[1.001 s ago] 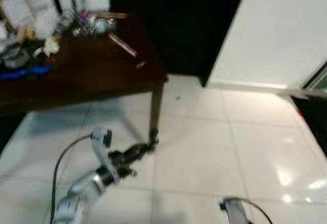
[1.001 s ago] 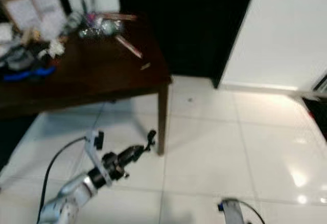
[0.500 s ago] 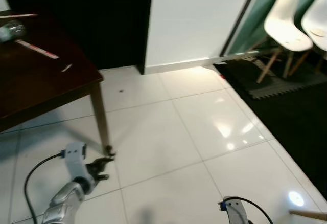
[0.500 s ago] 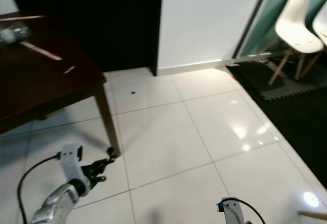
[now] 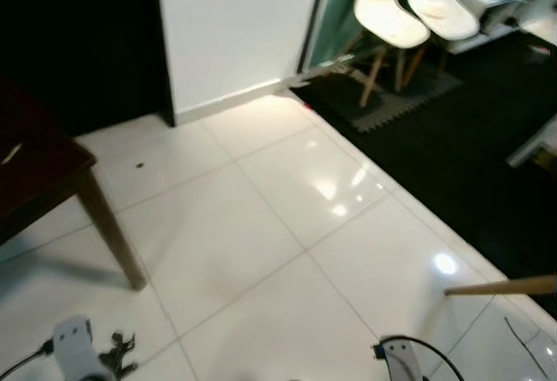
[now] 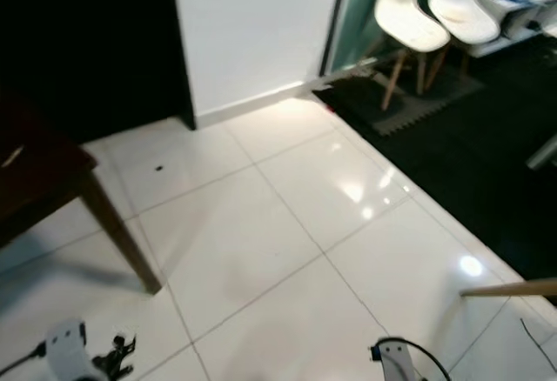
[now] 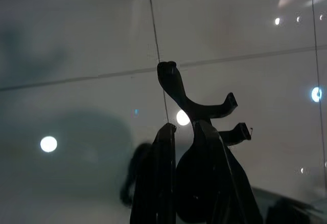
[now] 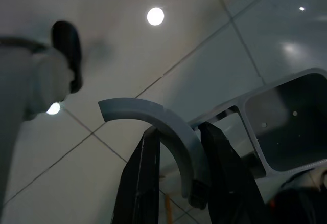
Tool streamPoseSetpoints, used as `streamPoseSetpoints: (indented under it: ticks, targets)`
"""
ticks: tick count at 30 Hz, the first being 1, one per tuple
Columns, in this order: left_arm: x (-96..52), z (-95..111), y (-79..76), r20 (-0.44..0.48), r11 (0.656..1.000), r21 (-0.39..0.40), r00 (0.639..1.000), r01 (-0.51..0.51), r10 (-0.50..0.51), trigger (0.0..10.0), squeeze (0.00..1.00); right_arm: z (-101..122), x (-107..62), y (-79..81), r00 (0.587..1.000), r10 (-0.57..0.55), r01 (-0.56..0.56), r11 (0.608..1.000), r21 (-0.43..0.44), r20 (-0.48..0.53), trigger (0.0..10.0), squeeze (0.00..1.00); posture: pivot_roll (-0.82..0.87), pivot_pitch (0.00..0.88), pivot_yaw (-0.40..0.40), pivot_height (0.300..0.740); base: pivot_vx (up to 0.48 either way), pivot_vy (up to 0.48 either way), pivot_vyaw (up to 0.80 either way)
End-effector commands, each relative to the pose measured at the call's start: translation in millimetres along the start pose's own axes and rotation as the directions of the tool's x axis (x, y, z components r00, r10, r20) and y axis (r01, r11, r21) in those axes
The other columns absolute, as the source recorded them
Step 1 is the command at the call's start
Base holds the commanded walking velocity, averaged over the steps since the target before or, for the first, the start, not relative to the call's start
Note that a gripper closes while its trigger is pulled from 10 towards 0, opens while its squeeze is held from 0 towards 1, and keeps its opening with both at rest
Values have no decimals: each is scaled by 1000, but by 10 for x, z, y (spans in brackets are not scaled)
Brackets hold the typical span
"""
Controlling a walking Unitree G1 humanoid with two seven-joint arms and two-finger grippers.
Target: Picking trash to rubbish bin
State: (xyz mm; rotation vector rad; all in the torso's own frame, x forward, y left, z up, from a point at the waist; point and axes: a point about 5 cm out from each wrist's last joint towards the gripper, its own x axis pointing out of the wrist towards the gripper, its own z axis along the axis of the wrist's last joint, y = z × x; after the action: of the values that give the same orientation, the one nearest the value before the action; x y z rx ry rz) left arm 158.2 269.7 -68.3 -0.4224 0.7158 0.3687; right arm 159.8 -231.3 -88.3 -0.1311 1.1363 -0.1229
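The left end effector pinches a black hooked plastic piece; the right end effector grips a curved grey plastic strip above the glossy white tiled floor. No legible writing.

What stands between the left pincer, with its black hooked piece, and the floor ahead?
A small dark bit is visible on the white tiles farther on. A table leg stands just ahead of the left pincer; white chairs sit far off right.

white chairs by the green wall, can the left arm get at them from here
Probably not. The white chairs stand far across the tiled floor at the dark mat, while the left end effector hangs low beside the robot, near the table leg.
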Motion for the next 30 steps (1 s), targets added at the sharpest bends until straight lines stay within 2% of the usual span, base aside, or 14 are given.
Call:
streamPoseSetpoints:
  ticks: [1,5,8,15,19,24,30]
  targets:
    - [-82,-226,100,-56,998,-18,996,-65,64,10000,0,-76,-3,14,1000,2,-2,1000,19,-24,10000,0,206,115,-78,740,0,0,-788]
    - [-119,-321,140,-86,995,12,992,-95,96,10000,0,-63,-2,18,1000,3,-3,1000,17,-21,10000,0,207,111,-79,740,0,0,-788]
    - [-180,-475,172,-133,991,56,982,-124,131,10000,0,-30,1,32,1000,7,-7,1000,15,-11,10000,0,208,103,-78,740,0,0,-788]
    - [-223,-595,176,-180,990,69,975,-122,133,10000,0,41,3,40,1000,11,-12,998,58,24,10000,0,198,92,-71,740,0,0,-788]
    - [-213,-594,143,-181,994,63,978,-91,102,10000,0,110,4,38,999,12,-17,995,99,53,10000,0,191,94,-68,740,0,0,-788]
    - [-147,-500,51,-150,998,57,988,-39,47,10000,0,143,5,41,998,14,-20,995,102,66,10000,0,193,96,-69,740,0,0,-788]
    - [-72,-367,-28,-121,998,56,993,-1,8,10000,0,186,4,92,994,40,-50,994,99,97,10000,0,191,101,-65,740,0,-64,0]
